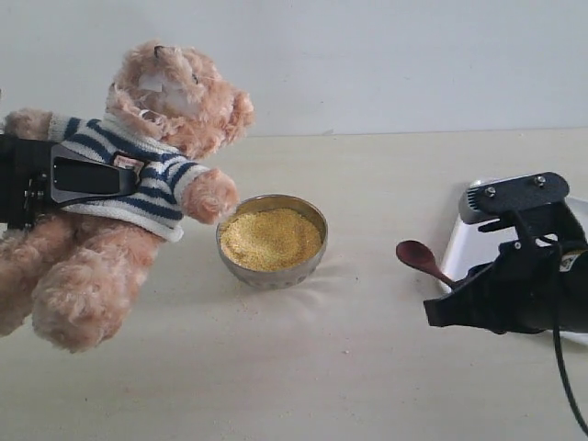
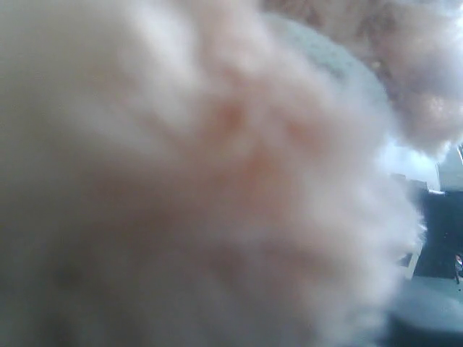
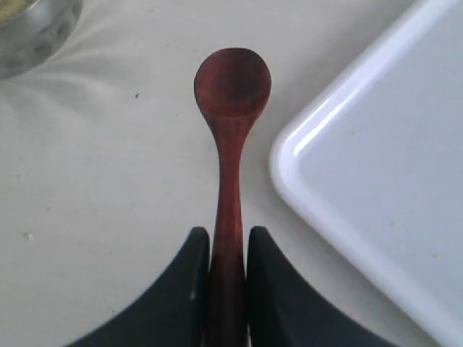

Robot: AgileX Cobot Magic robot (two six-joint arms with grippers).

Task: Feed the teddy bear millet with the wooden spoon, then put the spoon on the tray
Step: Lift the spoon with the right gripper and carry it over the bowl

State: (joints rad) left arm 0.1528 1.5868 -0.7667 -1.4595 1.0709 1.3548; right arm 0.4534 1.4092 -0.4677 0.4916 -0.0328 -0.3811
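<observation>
- R arm: right gripper (image 3: pixel 228 238) has both black fingers clamped on the handle of the wooden spoon (image 3: pixel 231 87). Grip is far back on the handle. Spoon bowl is empty, hollow side up, pointing left.
- Spoon sits between the metal bowl (image 1: pixel 272 268) and the tray (image 3: pixel 376 152), just left of the tray's near-left corner. Can't tell if it touches the table (image 1: pixel 367 367).
- L arm: left gripper (image 1: pixel 92 176) has one black finger across the striped chest of the teddy bear (image 1: pixel 161 197); other finger hidden. Bear is held tilted at far left, so I judge it clamped on the torso. L wrist cam shows mostly blurred fur.
- Millet (image 1: pixel 271 237) is a low mound in the bowl, close to the rim, just right of the bear's paw.
- Step in hand (judgement): take spoon left to the millet and scoop.
- How to do it well: dip shallow, tip first, then level off. Move slowly; the spoon's bowl is small and grains roll off. Long lever on the handle, so avoid twisting.
- Materials: spoon is glossy reddish-brown wood with a slim, slippery handle. Bowl is shiny thin metal and may slide if pushed. Tray is smooth white with a low rounded rim. Bear is soft, squashy plush. Table is pale and matte.
</observation>
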